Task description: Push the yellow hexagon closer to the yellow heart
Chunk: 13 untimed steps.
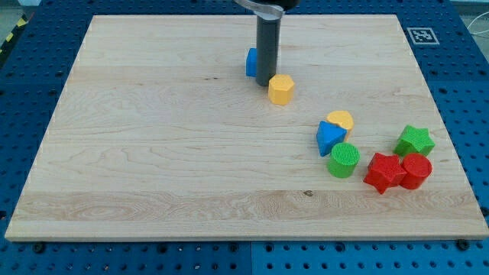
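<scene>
Item: my tip [265, 83], lower end of a straight, smooth dark rod standing upright on the board. It has no jaws and holds nothing; it rests on the surface only.

Item: yellow hexagon [281, 89], a matte six-sided prism, lying just to the view's right of my tip and slightly below it. Whether the two touch cannot be told.

Item: blue block [251, 63], just to the view's left of the rod and a little above my tip, partly hidden behind the rod; shape not readable.

Item: yellow heart [341, 119], a rounded, lobed piece, well to the view's lower right of my tip. It touches the blue triangle [329, 138], a sharp-cornered wedge directly below it.

Item: green cylinder [344, 160], ribbed sides, touching the triangle from below.

Item: red star [383, 172] and red cylinder [416, 170], both ribbed, side by side and touching, farther to the lower right of my tip.

Item: green star [414, 140], just above the red pair.

Item: wooden board [153, 153], pale with horizontal grain, carrying all the pieces. Bare wood lies between the hexagon and the heart.

Item: blue perforated table [30, 84], surrounding the board. A black-and-white marker tag [420, 34] sits at the board's top right corner.
</scene>
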### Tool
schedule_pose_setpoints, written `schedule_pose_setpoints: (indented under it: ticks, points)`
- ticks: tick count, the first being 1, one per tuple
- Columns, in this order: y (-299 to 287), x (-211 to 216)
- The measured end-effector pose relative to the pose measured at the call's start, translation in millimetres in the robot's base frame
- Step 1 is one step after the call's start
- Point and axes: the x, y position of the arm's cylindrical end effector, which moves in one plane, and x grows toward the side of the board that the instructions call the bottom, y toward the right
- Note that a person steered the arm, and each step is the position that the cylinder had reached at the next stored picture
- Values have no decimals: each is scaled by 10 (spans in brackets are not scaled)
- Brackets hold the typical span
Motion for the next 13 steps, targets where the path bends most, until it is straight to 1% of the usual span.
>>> schedule_pose_setpoints:
  ticks: [1, 3, 5, 6, 8, 9, 10, 11, 12, 13]
  points:
    - [201, 80]
    - [-9, 365]
    - [101, 525]
    - [142, 396]
    - [527, 76]
    - [765, 68]
    - [769, 68]
    - [341, 89]
    - [236, 188]
    - [493, 305]
